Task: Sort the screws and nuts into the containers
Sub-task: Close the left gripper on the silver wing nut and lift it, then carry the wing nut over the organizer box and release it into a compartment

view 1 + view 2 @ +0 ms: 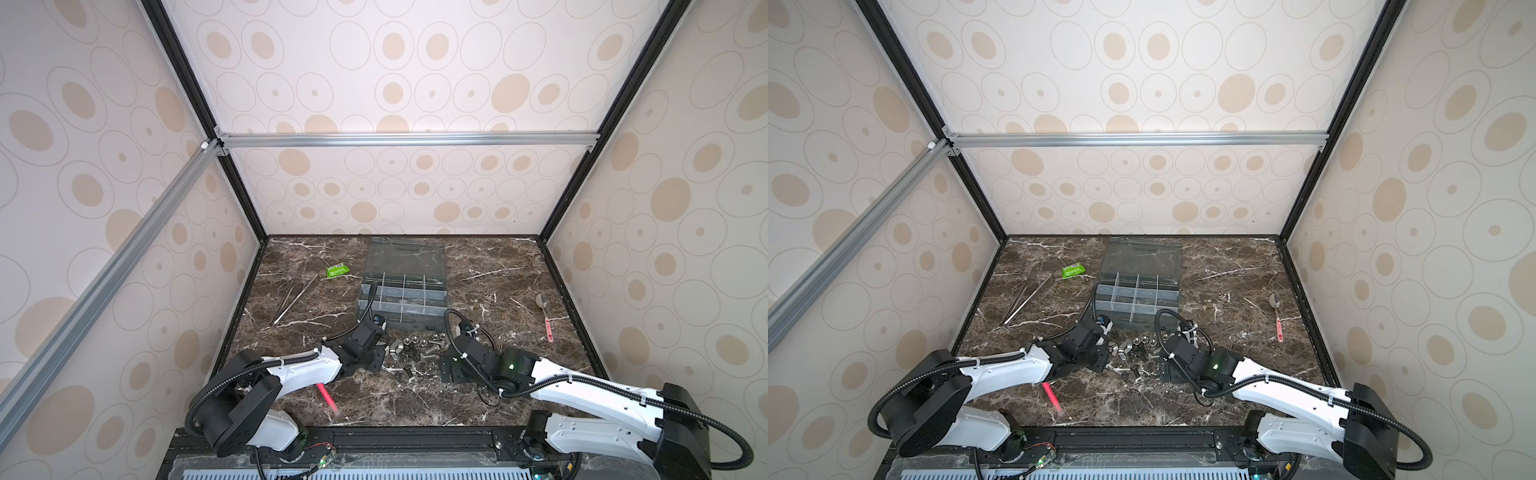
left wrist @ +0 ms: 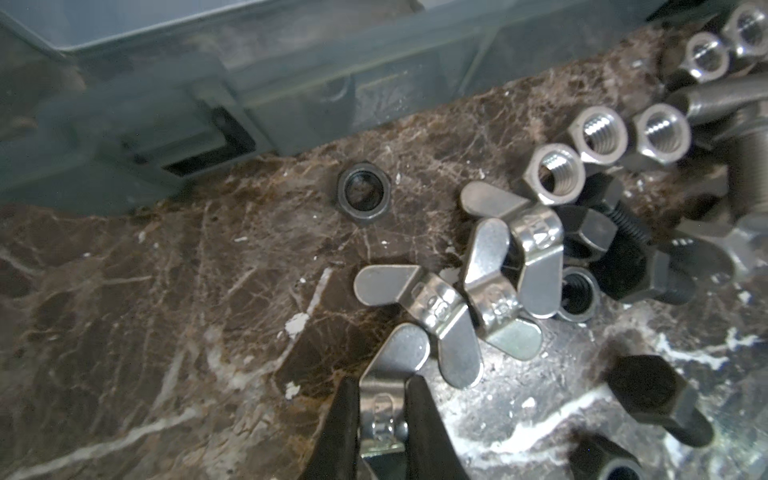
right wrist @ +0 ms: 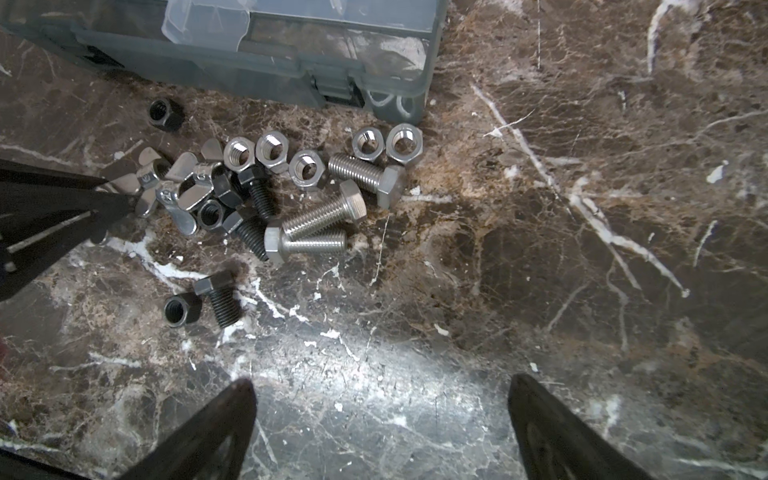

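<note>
A pile of screws and nuts (image 1: pixel 411 349) lies on the marble just in front of the grey organiser box (image 1: pixel 403 299) with its square containers. The left wrist view shows my left gripper (image 2: pixel 382 382) shut on a silver wing nut (image 2: pixel 405 345) at the pile's left edge, with other wing nuts (image 2: pixel 498 266) and silver hex nuts (image 2: pixel 598 133) beside it. My right gripper (image 3: pixel 382 386) stands open over bare marble, to the right of the silver screws (image 3: pixel 324 216), black screws (image 3: pixel 257 195) and hex nuts (image 3: pixel 270 153). Both grippers (image 1: pixel 1104 353) (image 1: pixel 1163 368) flank the pile.
The box's clear lid (image 1: pixel 405 255) lies open behind it. Long tweezers (image 1: pixel 291 299) and a green packet (image 1: pixel 336 271) lie at the back left. A pink pen (image 1: pixel 328 398) pokes out from under the left arm. A pink-handled spoon (image 1: pixel 544 316) lies at the right.
</note>
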Action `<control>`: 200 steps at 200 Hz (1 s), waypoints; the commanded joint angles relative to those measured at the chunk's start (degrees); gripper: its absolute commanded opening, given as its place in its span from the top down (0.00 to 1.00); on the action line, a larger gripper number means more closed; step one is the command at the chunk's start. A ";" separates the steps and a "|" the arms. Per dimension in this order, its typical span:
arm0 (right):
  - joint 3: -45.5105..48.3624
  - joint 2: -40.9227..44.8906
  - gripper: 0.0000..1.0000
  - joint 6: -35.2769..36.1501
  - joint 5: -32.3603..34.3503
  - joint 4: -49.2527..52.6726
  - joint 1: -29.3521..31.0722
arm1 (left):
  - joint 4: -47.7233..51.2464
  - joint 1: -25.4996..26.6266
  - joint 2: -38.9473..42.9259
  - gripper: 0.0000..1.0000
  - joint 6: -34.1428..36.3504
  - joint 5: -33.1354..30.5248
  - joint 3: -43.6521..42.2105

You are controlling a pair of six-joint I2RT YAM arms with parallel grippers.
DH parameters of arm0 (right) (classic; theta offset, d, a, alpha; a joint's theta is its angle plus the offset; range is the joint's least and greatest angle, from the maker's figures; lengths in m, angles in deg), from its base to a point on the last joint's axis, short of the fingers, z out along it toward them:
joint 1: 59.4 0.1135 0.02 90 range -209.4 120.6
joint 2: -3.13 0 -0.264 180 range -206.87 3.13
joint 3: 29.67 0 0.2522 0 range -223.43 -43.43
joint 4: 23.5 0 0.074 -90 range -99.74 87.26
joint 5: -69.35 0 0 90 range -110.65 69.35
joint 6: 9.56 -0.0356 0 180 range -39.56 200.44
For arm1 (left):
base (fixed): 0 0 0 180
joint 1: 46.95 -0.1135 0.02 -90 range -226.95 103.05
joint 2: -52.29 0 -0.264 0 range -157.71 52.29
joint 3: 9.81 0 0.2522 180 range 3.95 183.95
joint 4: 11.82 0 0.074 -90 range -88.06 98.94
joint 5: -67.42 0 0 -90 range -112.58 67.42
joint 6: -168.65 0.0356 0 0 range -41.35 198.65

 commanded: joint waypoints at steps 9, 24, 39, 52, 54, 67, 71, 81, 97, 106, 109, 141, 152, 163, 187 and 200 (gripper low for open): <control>1.23 1.07 0.02 -1.91 0.99 1.20 0.78 | 1.46 0.45 4.55 0.83 -0.36 -1.49 0.27; 2.38 1.33 0.02 -2.62 0.92 0.19 1.00 | 2.40 0.46 6.25 0.83 -0.63 -1.34 0.48; 3.01 1.32 0.02 -3.39 1.32 -0.27 0.95 | 3.13 0.41 7.96 0.83 -0.98 -1.79 1.12; 3.33 1.32 0.02 -3.97 1.84 -0.57 0.94 | 3.57 0.37 9.23 0.83 -1.40 -2.59 2.39; 3.28 1.33 0.02 -4.09 2.08 -0.59 0.94 | 3.45 0.32 9.34 0.82 -1.46 -2.67 2.48; 3.17 1.32 0.02 -4.29 2.98 -1.24 1.03 | 2.69 0.37 10.02 0.82 -1.53 -3.23 3.77; 3.09 1.35 0.02 -4.20 3.22 -1.63 1.02 | 2.55 0.31 10.03 0.82 -1.48 -3.45 4.24; 2.87 1.44 0.02 -3.64 3.60 -2.51 1.14 | 1.97 0.16 9.82 0.82 -0.97 -3.85 5.65; 1.93 1.42 0.02 -2.41 4.21 -2.84 1.19 | 1.70 -0.22 8.73 0.82 0.41 -4.30 8.77; 1.29 1.34 0.02 -1.64 4.38 -2.66 1.13 | 1.65 -0.55 7.71 0.81 1.22 -4.73 10.63; 1.06 1.32 0.02 -1.44 4.35 -2.53 1.18 | 1.67 -0.65 7.36 0.81 1.54 -4.81 11.21; -0.26 1.36 0.02 -0.22 4.85 -0.90 1.13 | -0.34 -3.14 3.30 0.81 4.08 -4.54 15.03; -0.17 1.71 0.02 -0.54 4.87 -0.55 1.19 | -0.90 -4.03 1.52 0.81 4.78 -3.94 15.81; 0.12 2.28 0.02 -1.38 4.79 -0.02 1.27 | -0.98 -4.89 -0.29 0.81 5.20 -3.10 16.73; 0.97 3.66 0.02 -1.99 4.65 0.06 1.29 | -2.15 -6.46 -2.90 0.81 5.17 -1.50 17.63; 1.10 4.13 0.02 -2.09 4.83 0.33 1.38 | -3.63 -7.46 -3.67 0.81 4.86 -0.26 17.54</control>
